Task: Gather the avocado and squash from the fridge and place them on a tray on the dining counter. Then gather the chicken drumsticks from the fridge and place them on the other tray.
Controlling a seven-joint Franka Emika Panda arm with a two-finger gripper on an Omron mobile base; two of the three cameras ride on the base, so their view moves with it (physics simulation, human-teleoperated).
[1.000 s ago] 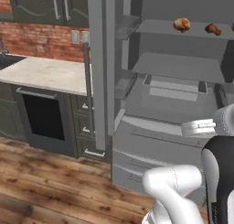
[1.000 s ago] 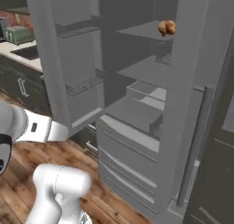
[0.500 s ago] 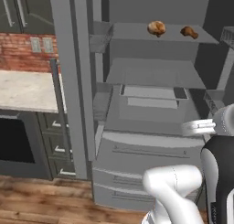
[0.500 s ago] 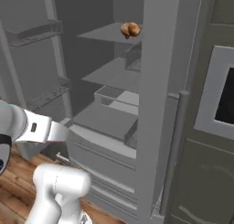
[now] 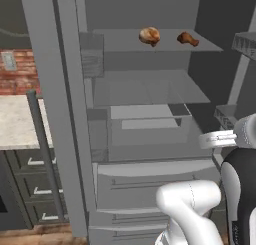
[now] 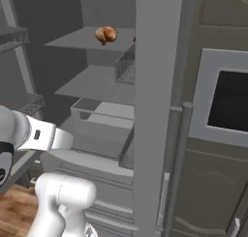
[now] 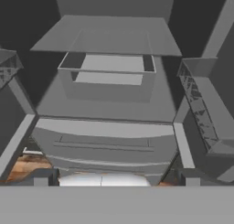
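Two golden-brown chicken drumsticks lie on the top shelf of the open fridge [image 5: 150,104], one [image 5: 149,35] to the left of the other [image 5: 187,38]. The right base view has one drumstick [image 6: 105,34] in plain sight and the second half hidden behind the door edge. My gripper [image 7: 114,179] faces the fridge's lower shelves and freezer drawers from outside, jaws open wide with nothing between them. The avocado, squash, trays and dining counter are out of view.
A grey bin [image 7: 107,74] sits below the middle shelf above the freezer drawers [image 7: 105,143]. Fridge doors stand open on both sides [image 5: 50,114] [image 6: 155,110], with wire door racks [image 7: 201,104]. A wall oven [image 6: 227,100] is on the right, a pale counter [image 5: 15,124] on the left.
The whole picture has shifted: the base has driven toward the fridge, which is now nearer and more centred. The drumsticks stay on their shelf and the gripper stays open.
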